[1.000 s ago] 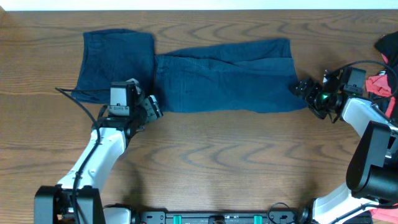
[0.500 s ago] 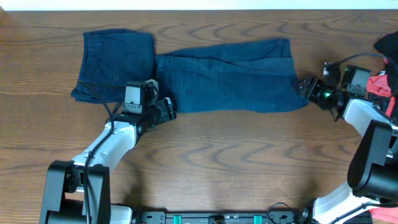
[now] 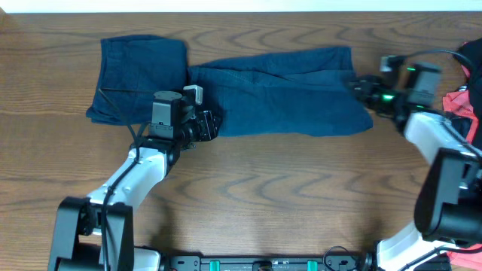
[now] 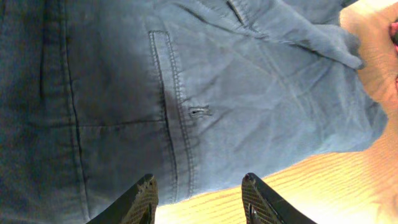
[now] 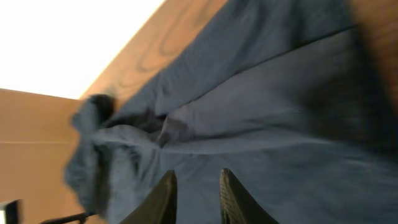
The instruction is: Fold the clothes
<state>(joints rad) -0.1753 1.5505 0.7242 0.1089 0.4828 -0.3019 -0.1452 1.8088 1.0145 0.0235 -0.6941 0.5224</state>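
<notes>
The clothes are dark navy shorts (image 3: 279, 94) lying flat across the far half of the wooden table, with one leg (image 3: 143, 71) spread to the left. My left gripper (image 3: 212, 125) sits at their near hem. In the left wrist view its jaws (image 4: 199, 188) are open, with the hem (image 4: 180, 155) and bare wood between the fingertips. My right gripper (image 3: 358, 84) is over the shorts' right end. The blurred right wrist view shows its jaws (image 5: 196, 186) a narrow gap apart above the navy fabric (image 5: 261, 118), open.
A red cloth (image 3: 461, 102) and a dark item (image 3: 471, 54) lie at the table's right edge beside the right arm. The table's far edge (image 3: 241, 12) runs just behind the shorts. Bare wood (image 3: 286, 188) fills the near half.
My left gripper slid right along the near hem and its jaws narrowed. My right gripper moved up and left from beside the shorts onto their right end, its jaws closing much of the way.
</notes>
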